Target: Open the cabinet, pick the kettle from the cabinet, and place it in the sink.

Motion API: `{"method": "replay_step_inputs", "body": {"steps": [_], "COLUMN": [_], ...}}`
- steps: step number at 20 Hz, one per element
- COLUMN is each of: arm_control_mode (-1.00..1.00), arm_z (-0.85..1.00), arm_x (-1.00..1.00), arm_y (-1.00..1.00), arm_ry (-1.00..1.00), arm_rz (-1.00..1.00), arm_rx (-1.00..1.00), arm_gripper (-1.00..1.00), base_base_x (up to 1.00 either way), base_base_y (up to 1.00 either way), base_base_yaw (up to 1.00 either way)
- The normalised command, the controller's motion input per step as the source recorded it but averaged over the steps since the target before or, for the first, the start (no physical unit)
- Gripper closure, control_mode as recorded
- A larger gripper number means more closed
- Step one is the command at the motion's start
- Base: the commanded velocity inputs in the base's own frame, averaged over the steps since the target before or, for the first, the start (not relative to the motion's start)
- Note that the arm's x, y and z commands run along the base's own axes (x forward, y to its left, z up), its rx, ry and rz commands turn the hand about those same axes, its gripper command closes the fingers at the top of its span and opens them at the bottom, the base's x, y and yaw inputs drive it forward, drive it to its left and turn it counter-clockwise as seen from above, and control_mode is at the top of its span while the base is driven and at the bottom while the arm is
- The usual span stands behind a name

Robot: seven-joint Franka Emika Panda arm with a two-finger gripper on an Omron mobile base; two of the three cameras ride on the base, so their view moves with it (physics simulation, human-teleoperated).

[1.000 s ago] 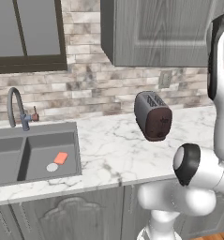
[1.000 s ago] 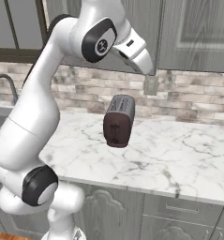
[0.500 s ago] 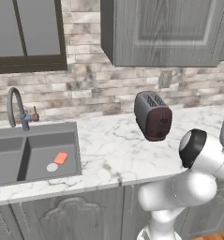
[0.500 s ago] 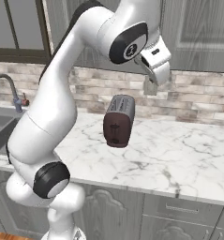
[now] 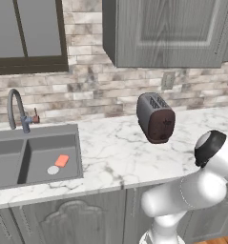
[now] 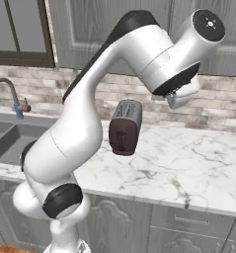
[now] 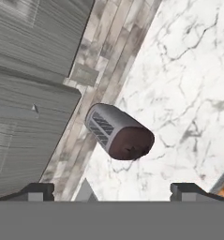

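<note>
Grey wood-grain cabinet (image 5: 168,33), veined marble counter (image 5: 115,152)

The white arm (image 6: 95,113) rises from its base, bends at a dark elbow joint and reaches up and to the right, its wrist (image 6: 188,54) held high. The gripper (image 7: 112,190) points along the hand view with its two dark fingertips (image 7: 38,190) set wide apart (nothing sits between them).

The cabinet (image 5: 170,31) hung shut on the brick wall, its grey wood-grain door recessed-panelled. The sink (image 5: 32,157) (dark grey, two basins) sat in the white marble counter at the left, its curved faucet behind it.
</note>
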Motion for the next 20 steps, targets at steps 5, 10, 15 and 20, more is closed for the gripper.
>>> {"method": "replay_step_inputs", "body": {"steps": [5,10,15,20], "arm_control_mode": [-1.00,-1.00,-1.00,-1.00], "arm_z": [-0.01,-0.06,-0.05,-0.18], "arm_x": [0.14,0.14,0.29,0.37], "arm_y": [-0.07,-0.03,-0.07,0.07], "arm_ry": [-0.10,-0.10,-0.04,-0.02], "arm_rz": [0.00,0.00,0.00,-0.06], "arm_rx": [0.10,0.01,0.03,0.09], "arm_gripper": [-1.00,-1.00,-1.00,-1.00], "base_base_x": [0.00,0.00,0.00,0.00], "base_base_y": [0.00,0.00,0.00,0.00], "base_base_yaw": [0.00,0.00,0.00,0.00]}}
